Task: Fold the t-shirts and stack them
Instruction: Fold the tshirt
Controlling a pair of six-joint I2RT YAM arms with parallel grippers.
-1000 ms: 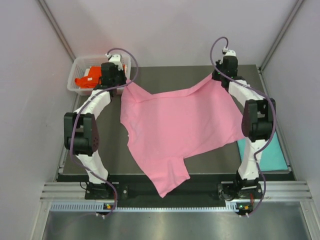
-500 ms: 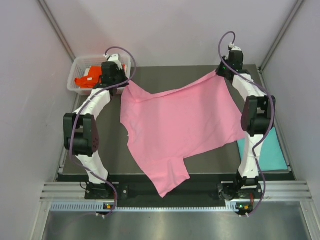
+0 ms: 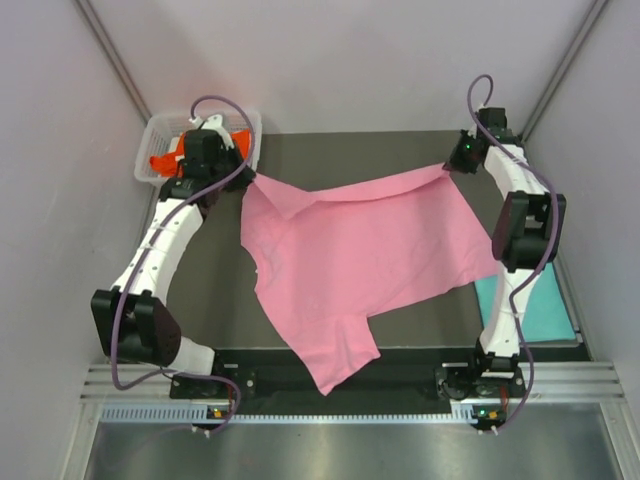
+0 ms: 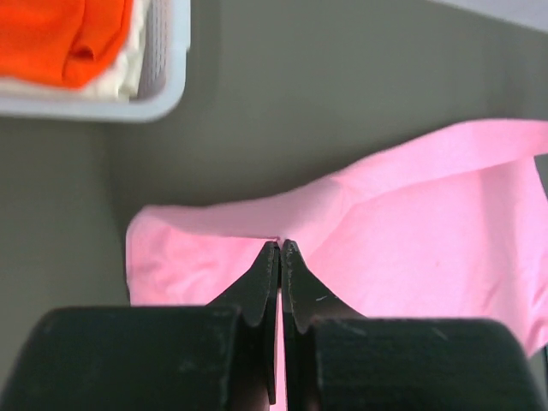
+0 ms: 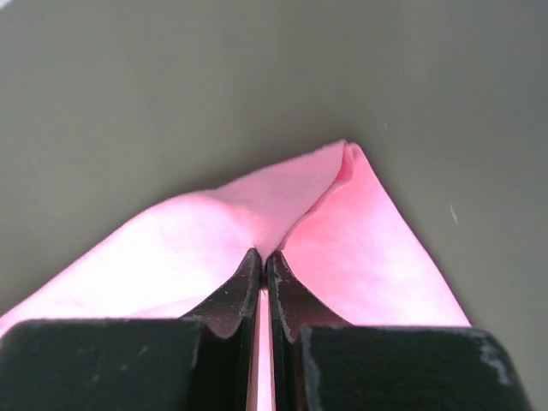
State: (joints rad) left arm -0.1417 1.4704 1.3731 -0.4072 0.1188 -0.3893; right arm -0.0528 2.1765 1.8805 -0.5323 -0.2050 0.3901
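The pink t-shirt [image 3: 370,250], judged soft and limp, is pinched shut at its far corners by the left gripper [image 4: 280,246] and right gripper [image 5: 264,255].

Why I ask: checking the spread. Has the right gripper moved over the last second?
Yes. The right gripper, shut on the pink t-shirt, has shifted right in the top view, closer to the table's right edge.

Illumination bright, even, diffuse from overhead. Soft shadow beneath the raised edge of the pink t-shirt [image 4: 411,223] (left wrist view). Mild sheen on near metal plate [image 3: 330,450]. Wrist foregrounds out of focus.
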